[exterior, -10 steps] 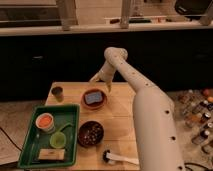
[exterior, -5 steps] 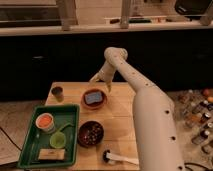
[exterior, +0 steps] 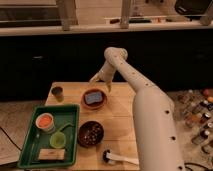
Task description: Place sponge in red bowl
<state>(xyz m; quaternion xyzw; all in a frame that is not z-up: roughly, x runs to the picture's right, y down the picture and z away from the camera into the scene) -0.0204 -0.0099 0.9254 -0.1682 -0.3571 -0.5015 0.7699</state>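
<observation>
Arm [exterior: 150, 115]: the white arm rises from the lower right of the frame and bends toward upper centre; lift it straight up and away so that it cannot clip the bowl.
Table [exterior: 120, 117]: wooden top at centre, with a green tray [exterior: 30, 150] at lower left.
Red bowl [exterior: 94, 99]: centre of frame, just below the gripper.
Sponge [exterior: 93, 97]: it lies inside the red bowl, so I judge the placing done.
Gripper [exterior: 100, 82]: just above the bowl's far rim, jaws released and spread, grasping nothing.
Dark bowl [exterior: 90, 133]: lower centre, well clear of the retreat.
</observation>
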